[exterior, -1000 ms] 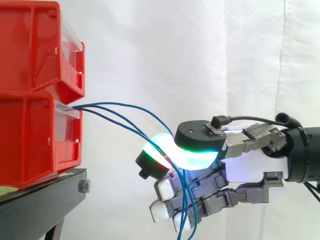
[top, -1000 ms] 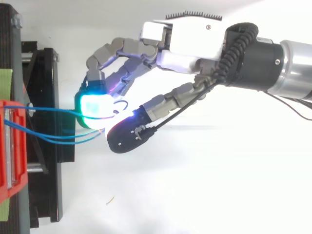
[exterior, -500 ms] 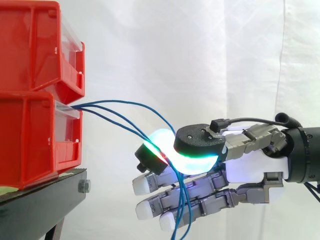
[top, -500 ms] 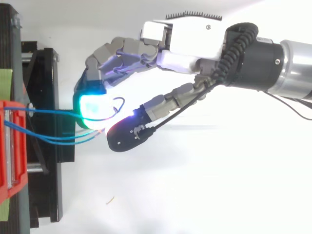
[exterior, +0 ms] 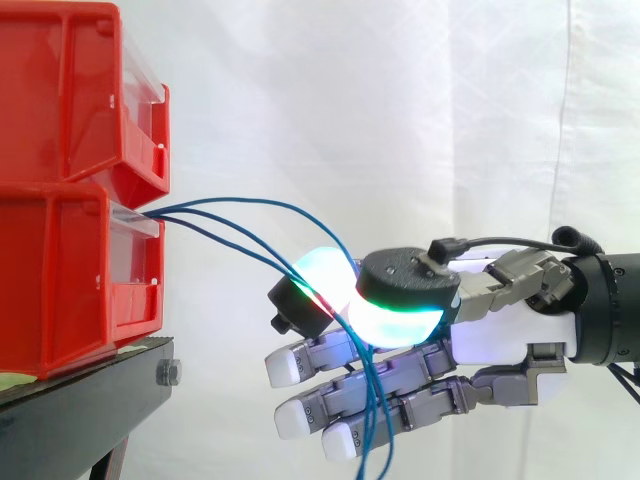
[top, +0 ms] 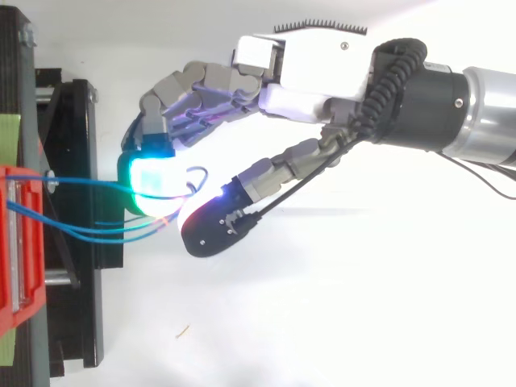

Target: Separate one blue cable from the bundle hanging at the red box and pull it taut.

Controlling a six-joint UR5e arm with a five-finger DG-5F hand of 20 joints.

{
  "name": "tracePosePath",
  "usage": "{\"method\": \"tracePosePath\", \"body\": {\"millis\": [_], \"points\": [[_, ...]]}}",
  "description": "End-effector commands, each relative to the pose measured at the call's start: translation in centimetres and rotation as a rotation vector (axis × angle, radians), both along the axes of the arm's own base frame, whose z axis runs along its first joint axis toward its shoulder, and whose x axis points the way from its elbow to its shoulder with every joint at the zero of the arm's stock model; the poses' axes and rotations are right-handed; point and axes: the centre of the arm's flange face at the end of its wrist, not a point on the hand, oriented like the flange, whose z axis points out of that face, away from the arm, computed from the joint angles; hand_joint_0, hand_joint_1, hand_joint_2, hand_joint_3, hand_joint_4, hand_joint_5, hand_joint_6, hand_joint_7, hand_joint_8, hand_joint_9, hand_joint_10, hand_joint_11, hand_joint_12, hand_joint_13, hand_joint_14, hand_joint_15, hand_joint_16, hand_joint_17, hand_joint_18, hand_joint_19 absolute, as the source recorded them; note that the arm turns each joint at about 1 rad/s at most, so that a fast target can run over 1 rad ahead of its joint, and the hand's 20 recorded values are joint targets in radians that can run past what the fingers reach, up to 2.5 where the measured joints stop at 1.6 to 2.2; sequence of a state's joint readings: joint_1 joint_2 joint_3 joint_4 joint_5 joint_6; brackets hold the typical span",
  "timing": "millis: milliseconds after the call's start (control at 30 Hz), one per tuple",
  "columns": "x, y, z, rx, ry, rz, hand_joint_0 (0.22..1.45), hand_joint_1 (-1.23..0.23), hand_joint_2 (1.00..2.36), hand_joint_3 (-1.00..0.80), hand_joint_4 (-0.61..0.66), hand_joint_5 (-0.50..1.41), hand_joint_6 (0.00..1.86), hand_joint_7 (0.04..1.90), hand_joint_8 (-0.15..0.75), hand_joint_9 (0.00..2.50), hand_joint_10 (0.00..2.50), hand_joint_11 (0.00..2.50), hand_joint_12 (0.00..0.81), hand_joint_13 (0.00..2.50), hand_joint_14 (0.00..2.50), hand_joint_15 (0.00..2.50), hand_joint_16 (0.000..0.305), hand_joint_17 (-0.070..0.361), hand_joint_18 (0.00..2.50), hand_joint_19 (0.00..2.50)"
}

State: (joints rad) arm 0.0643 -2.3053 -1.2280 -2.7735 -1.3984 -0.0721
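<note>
Here the blue cables (exterior: 245,201) run left to right, arching from the lower red box (exterior: 60,280) at the frame's left edge to the hand (exterior: 500,320) at lower centre, then hang down. Thumb and one glowing fingertip (exterior: 322,264) pinch them, seemingly just one strand; the other fingers lie straight beneath.

At the lower left of the side view, a black stand (exterior: 85,395), top face sloping, with a bolt (exterior: 168,373) at its right end. Carries a lower red bin (exterior: 60,270) directly on top, with a pale green strip (exterior: 10,380) peeping out between the two at the left edge. Bears an upper red bin (exterior: 70,90) stacked on the lower one, touching, open fronts facing right. From above, runs along the left edge.
</note>
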Motion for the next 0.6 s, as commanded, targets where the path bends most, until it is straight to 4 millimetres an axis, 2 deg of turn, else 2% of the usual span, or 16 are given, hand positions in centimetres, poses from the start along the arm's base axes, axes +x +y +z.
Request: {"method": "tracePosePath", "body": {"millis": [0, 67, 200, 567], "points": [[-0.02, 0.00, -0.05, 0.000, 0.001, -0.001, 0.67, -0.93, 1.00, -0.50, -0.14, -0.26, 0.85, 0.99, 0.151, 0.41, 0.02, 0.78, 0.308, 0.49, 0.02, 0.45, 0.042, 0.095, 0.53, 0.34], [-0.02, 0.00, -0.05, 0.000, 0.001, -0.001, 0.60, -0.92, 1.00, -0.50, -0.11, -0.25, 0.85, 0.98, 0.163, 0.46, 0.02, 0.80, 0.316, 0.51, 0.02, 0.47, 0.043, 0.096, 0.55, 0.36], [0.00, 0.00, -0.03, 0.000, -0.001, -0.001, 0.54, -0.88, 1.00, -0.50, -0.05, -0.24, 0.86, 0.98, 0.194, 0.55, 0.02, 0.84, 0.339, 0.58, 0.02, 0.50, 0.045, 0.101, 0.61, 0.41], [-0.02, 0.00, -0.05, 0.000, 0.001, -0.001, 0.54, -0.68, 1.00, -0.50, -0.05, -0.22, 0.86, 0.98, 0.206, 0.63, 0.02, 0.81, 0.345, 0.67, 0.02, 0.53, 0.045, 0.101, 0.69, 0.49]]}}
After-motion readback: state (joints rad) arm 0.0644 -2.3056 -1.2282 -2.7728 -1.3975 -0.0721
